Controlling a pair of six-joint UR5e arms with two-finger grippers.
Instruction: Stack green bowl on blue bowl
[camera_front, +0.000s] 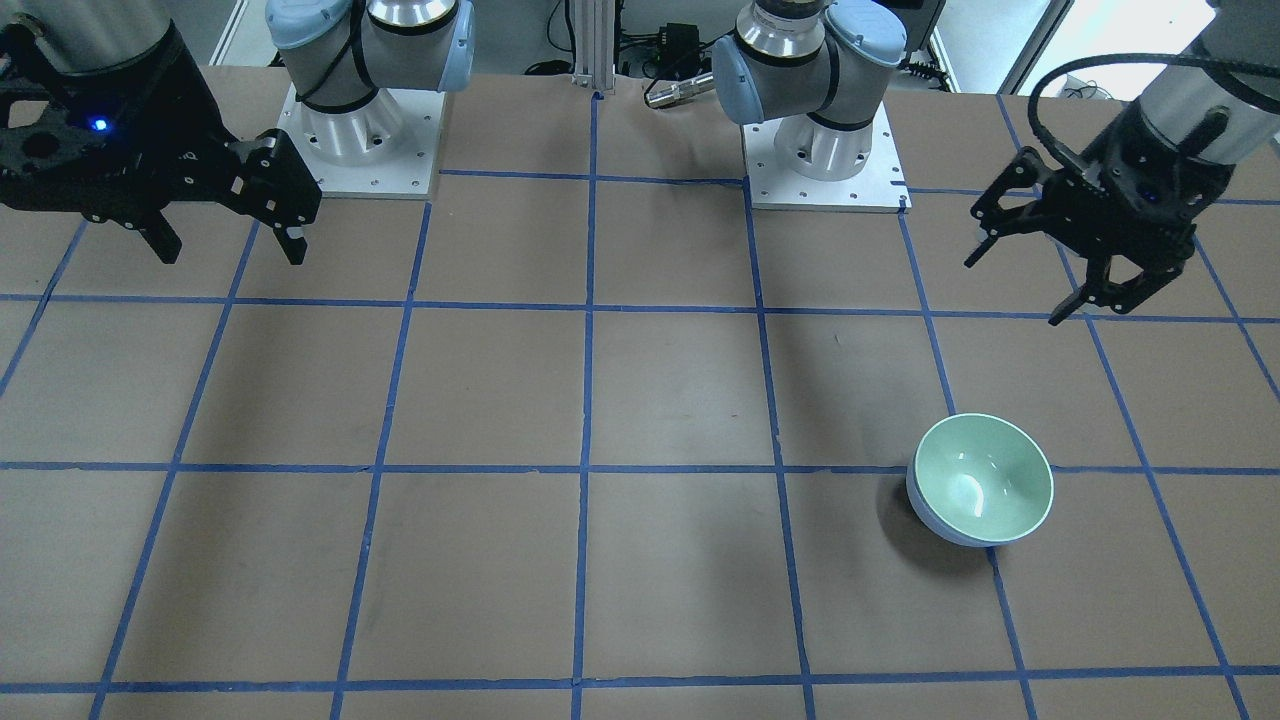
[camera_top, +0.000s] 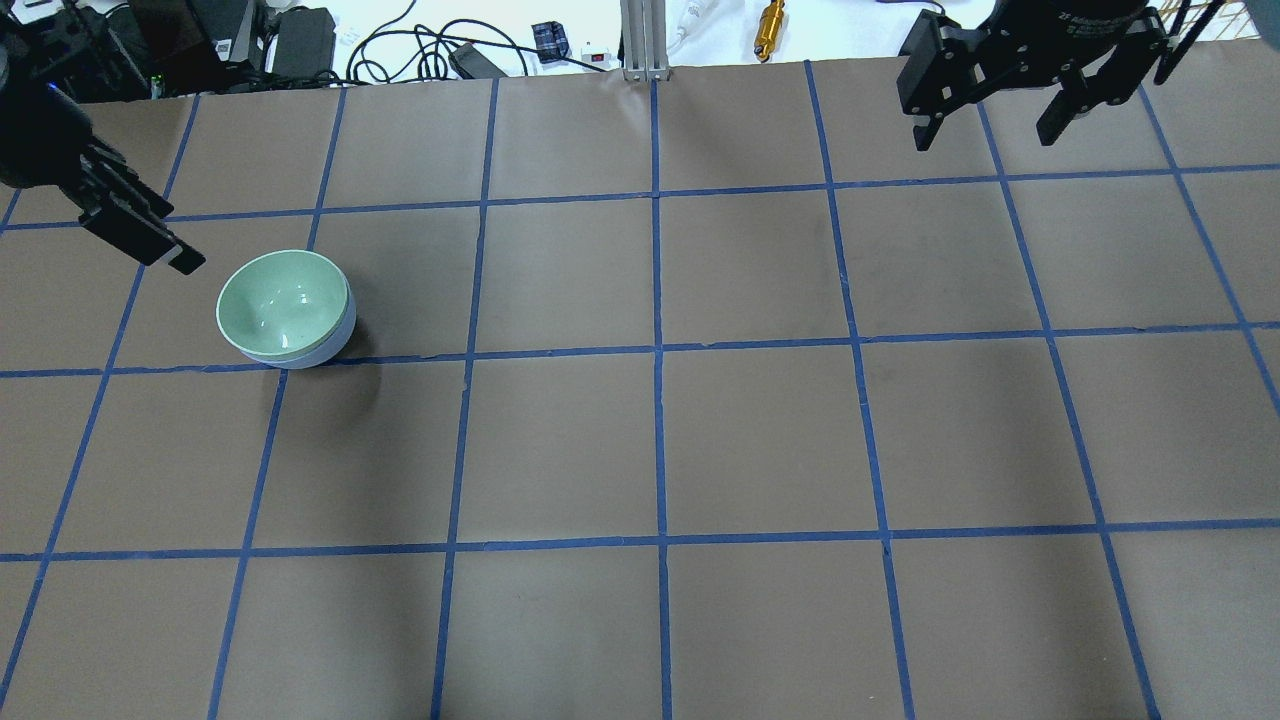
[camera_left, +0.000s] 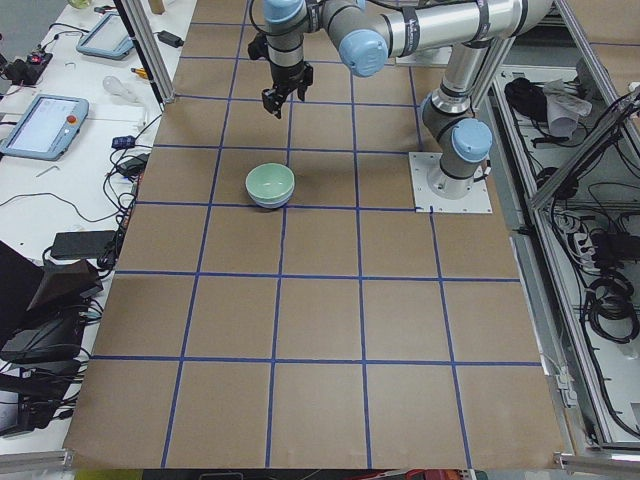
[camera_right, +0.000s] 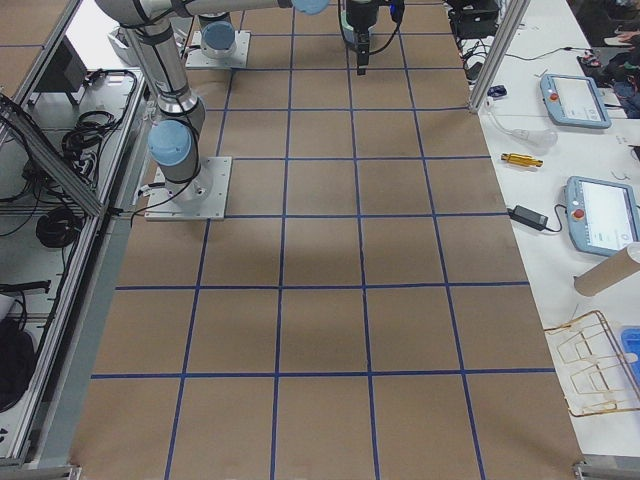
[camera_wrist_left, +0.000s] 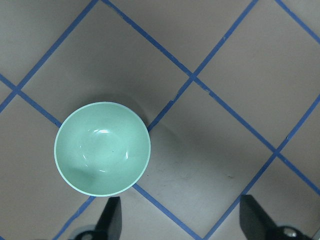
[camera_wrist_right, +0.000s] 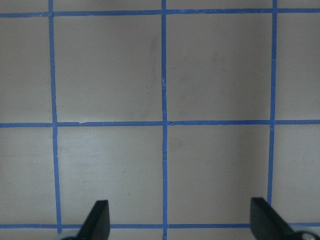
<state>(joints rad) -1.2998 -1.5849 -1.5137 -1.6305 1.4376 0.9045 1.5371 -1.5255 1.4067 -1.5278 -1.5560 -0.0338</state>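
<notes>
The green bowl (camera_front: 985, 480) sits nested inside the blue bowl (camera_front: 925, 515), upright on the brown table. Only a thin periwinkle band of the blue bowl (camera_top: 335, 340) shows under the green bowl (camera_top: 283, 300). In the left wrist view the green bowl (camera_wrist_left: 102, 147) hides the blue one. My left gripper (camera_front: 1012, 290) is open and empty, raised above the table and apart from the stack, with the bowl just ahead of its fingers (camera_wrist_left: 112, 215). My right gripper (camera_front: 232, 255) is open and empty, high over bare table at the other end (camera_wrist_right: 180, 217).
The two arm bases (camera_front: 365, 150) (camera_front: 825, 160) stand on the table's robot side. Cables and small gear (camera_top: 420, 45) lie beyond the far edge. Teach pendants (camera_left: 40, 125) lie on the side bench. Blue tape lines grid the table.
</notes>
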